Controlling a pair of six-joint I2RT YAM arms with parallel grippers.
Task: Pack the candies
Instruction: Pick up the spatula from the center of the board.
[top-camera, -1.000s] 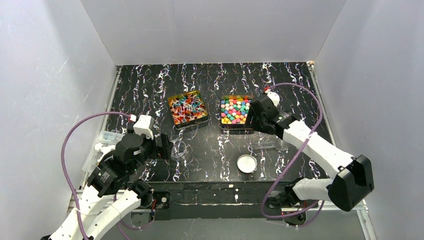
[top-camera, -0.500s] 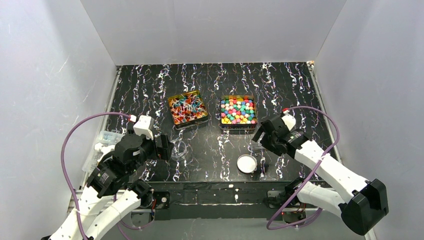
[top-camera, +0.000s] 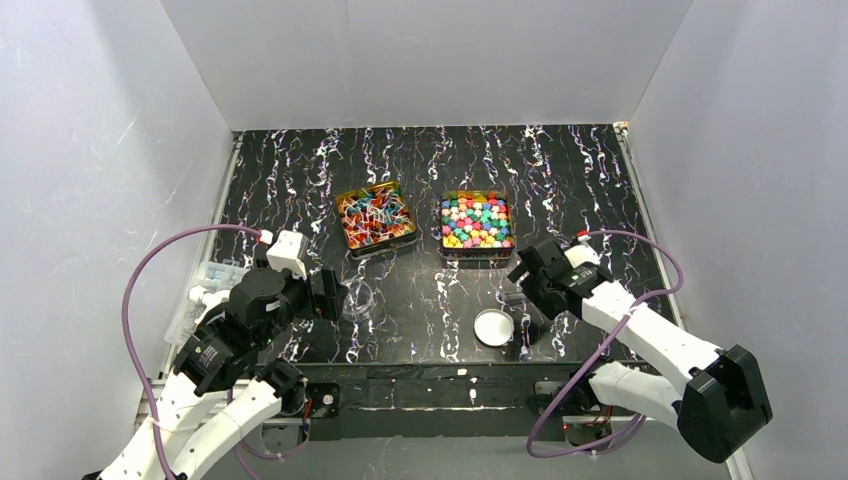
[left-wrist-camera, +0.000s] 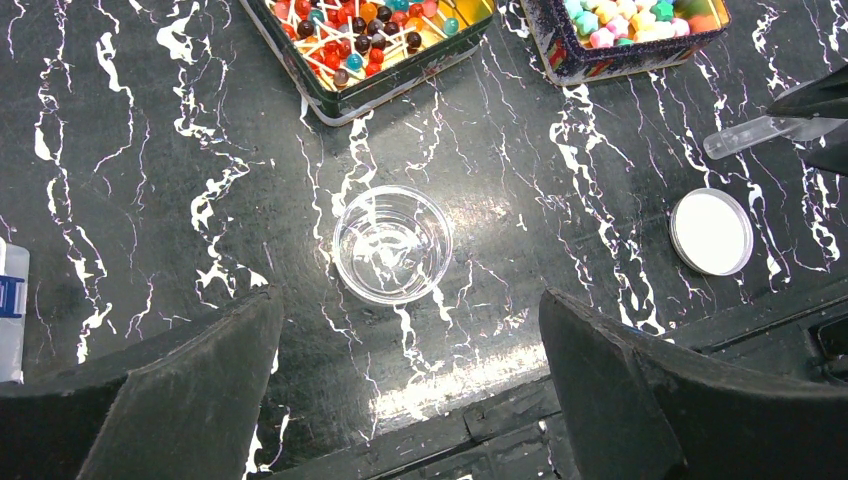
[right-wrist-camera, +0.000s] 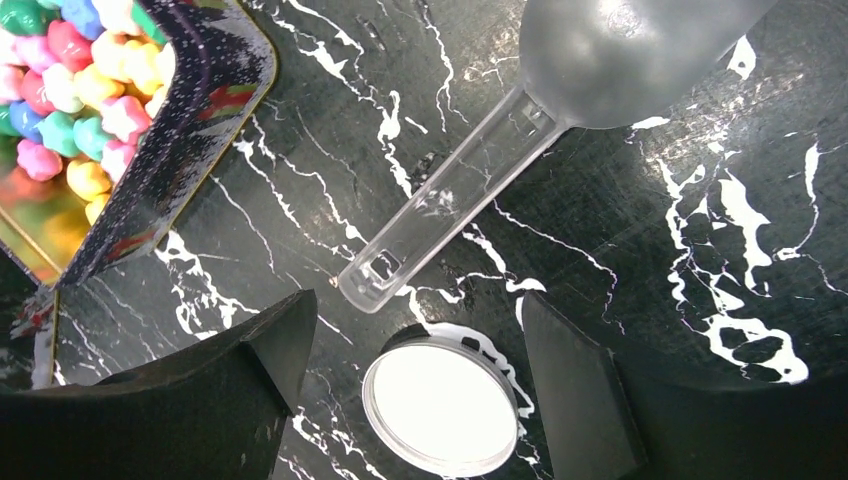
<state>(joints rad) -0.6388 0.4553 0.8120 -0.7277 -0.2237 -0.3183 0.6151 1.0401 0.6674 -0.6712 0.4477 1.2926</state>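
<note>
The candies fill two square tins: lollipops in the left tin, star-shaped ones in the right tin. A clear empty cup stands just ahead of my open left gripper. A clear plastic scoop lies on the table beside the round white lid. My right gripper is open and empty, hovering over the lid and the end of the scoop's handle.
The black marbled table has white walls on three sides. A clear and blue packet lies at the left edge. The table's near rail runs just in front of the lid.
My right arm has drawn back from over the star-candy tin towards the near edge and now sits low over the scoop and lid. The left arm has not moved.
</note>
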